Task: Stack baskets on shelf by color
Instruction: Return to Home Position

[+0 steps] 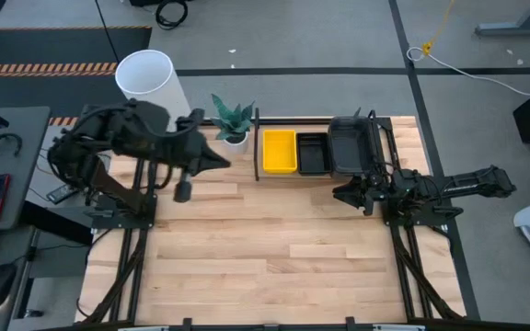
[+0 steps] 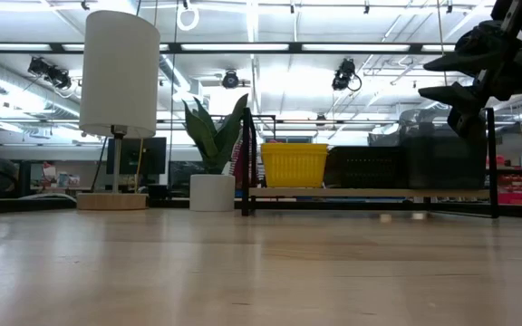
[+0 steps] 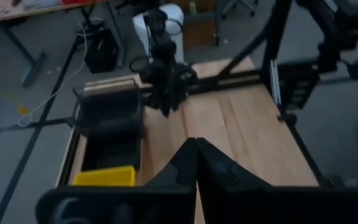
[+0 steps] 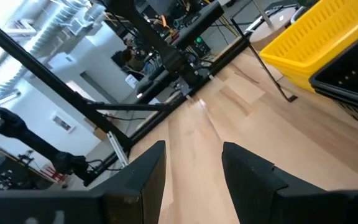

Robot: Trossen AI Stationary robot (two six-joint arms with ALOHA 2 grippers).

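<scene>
High view puts my left gripper [image 1: 223, 163] over the table near the yellow end of the shelf [image 1: 257, 145], fingers pressed together with nothing between them. My right gripper [image 1: 340, 193] hangs just in front of the shelf, fingers spread and empty. On the shelf the yellow basket [image 1: 279, 152], black basket [image 1: 313, 155] and grey basket [image 1: 348, 145] sit side by side.

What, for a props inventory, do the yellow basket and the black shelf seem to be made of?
The bright yellow rectangular basket looks like moulded plastic: uniform colour, finely ribbed walls. The low black-barred shelf seems matte painted metal, judging by its thin straight posts; its light board looks like wood, probably.
</scene>
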